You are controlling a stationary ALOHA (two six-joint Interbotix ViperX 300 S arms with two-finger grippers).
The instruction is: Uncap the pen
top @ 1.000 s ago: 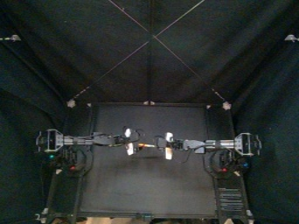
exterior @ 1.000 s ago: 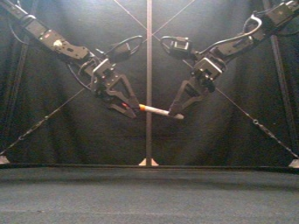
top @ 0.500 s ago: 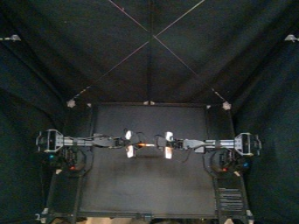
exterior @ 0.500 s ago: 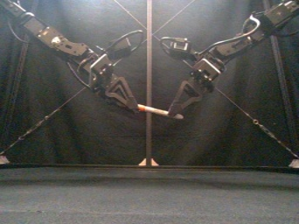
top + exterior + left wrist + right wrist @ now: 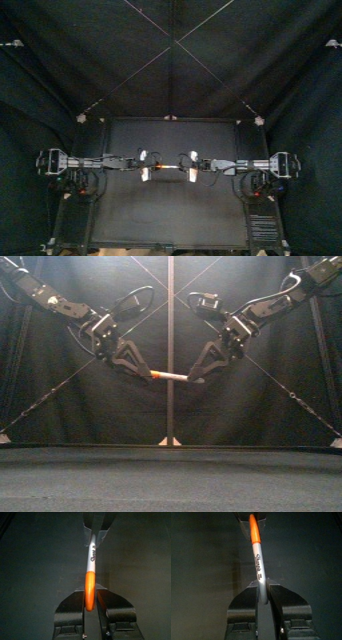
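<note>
L hand (image 5: 90, 596) & R hand (image 5: 260, 587) hold the pen (image 5: 168, 376) btwn them in mid-air, approx level, well above the worktop (image 5: 171, 481). L hand is clamped on the orange cap (image 5: 89, 592), R hand on the pale barrel (image 5: 256, 562). Cap looks seated on the barrel w/ no gap, tho the front view is too small to be sure.

Black table (image 5: 167, 215) fills lower half of top view; black curtain (image 5: 80, 60) behind, both sides.
</note>
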